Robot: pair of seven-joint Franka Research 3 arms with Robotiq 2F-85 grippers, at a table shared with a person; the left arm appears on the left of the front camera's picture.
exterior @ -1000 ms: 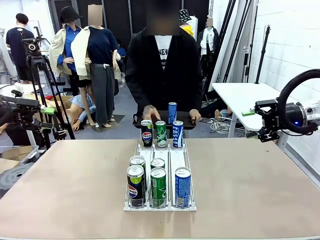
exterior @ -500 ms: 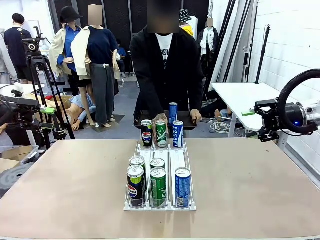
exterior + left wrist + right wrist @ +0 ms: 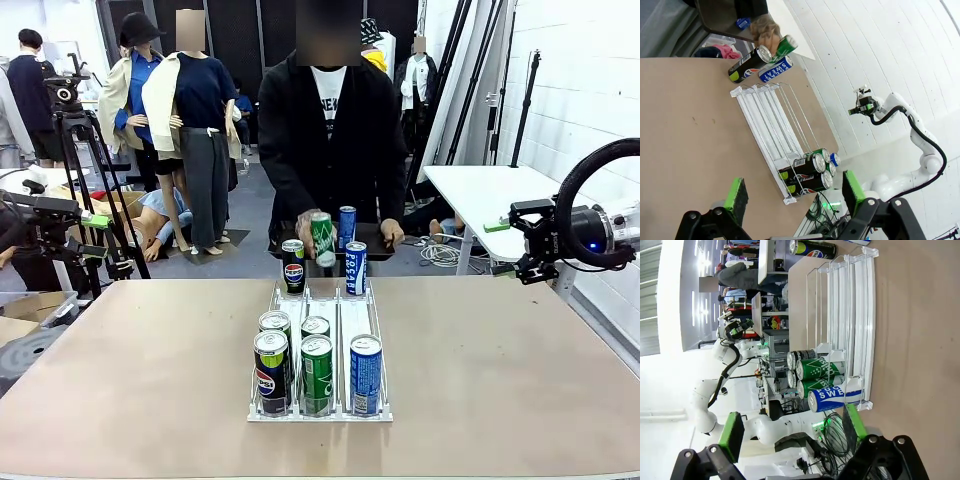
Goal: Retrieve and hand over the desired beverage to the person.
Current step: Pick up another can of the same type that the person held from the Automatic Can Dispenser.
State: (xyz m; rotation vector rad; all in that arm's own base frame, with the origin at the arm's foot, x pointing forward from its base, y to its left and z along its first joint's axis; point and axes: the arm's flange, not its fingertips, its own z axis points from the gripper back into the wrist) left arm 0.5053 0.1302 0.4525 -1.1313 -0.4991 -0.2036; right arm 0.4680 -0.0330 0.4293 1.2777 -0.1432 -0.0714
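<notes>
Front view: the person's hand [image 3: 307, 222] holds a green can [image 3: 321, 236] above the rack's [image 3: 341, 302] far end; left gripper [image 3: 795, 190] and right gripper [image 3: 792, 432] hang spread, empty (well aside), and could topple packed near cans [image 3: 317, 372] reaching in.

Person [image 3: 330, 130] wearing black jacket, white shirt, holding green can [image 3: 321, 233]. Blue can [image 3: 366, 373] sitting in clear rack [image 3: 345, 312].

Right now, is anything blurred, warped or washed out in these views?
Front view: evenly lit and sharp, the held green can slightly smeared. Left wrist view: rolled, the person's hand soft. Right wrist view: rolled sideways, background washed out at left, rack sharp.
</notes>
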